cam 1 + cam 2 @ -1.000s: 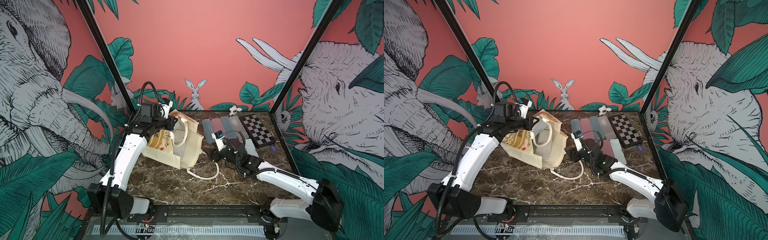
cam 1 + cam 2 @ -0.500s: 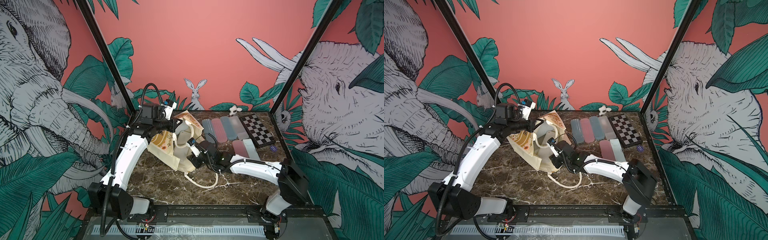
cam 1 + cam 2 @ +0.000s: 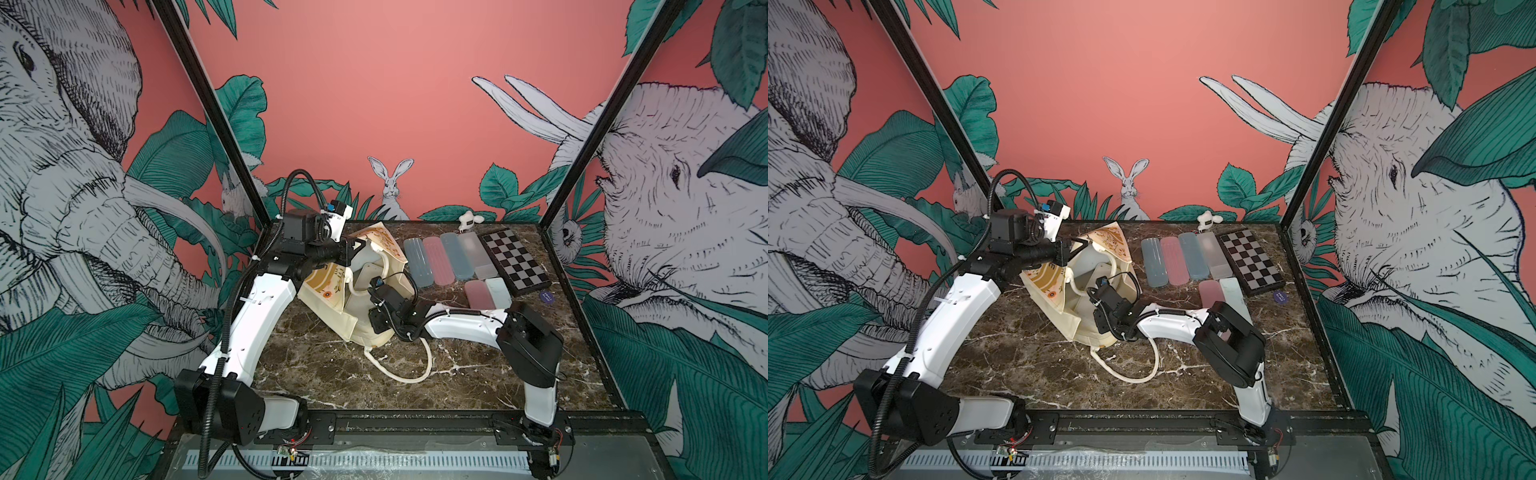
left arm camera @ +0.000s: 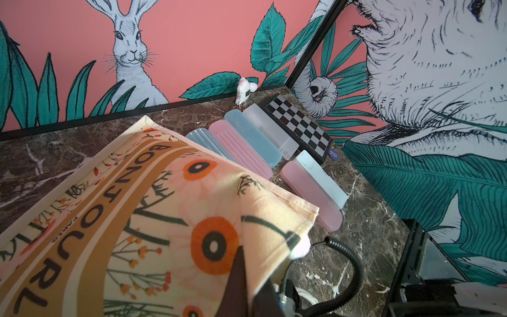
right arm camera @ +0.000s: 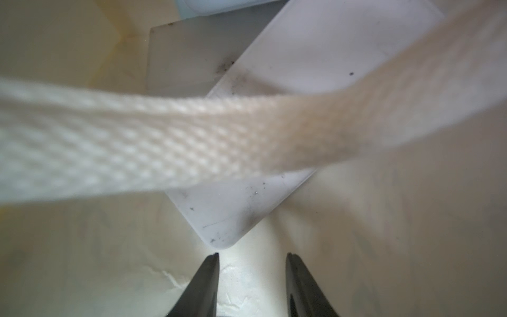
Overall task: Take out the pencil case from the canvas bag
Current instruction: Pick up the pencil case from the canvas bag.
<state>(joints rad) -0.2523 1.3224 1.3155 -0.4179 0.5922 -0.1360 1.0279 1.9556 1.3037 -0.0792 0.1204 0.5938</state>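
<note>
Now the left hand [image 3: 353,249] is pinched tight on the top edge of the canvas bag [image 3: 328,286] and holds its mouth open above the table [image 3: 332,374]. The right hand [image 5: 251,256] was over by the cases on the table a second ago. Now it is inside the bag's mouth, with its fingers apart and nothing in them. A white pencil case [image 5: 315,82] lies in the bag just past those fingers, under one handle [image 5: 164,142]. So I think the grab comes next.

I count one bag with two handles; the other handle [image 3: 415,370] loops on the table. Further right lie six cases: a row of four [image 3: 438,259] and two more [image 3: 478,293]. Then come one chess board [image 3: 515,262], one little white toy [image 3: 468,219] and one purple dot [image 3: 547,296].
</note>
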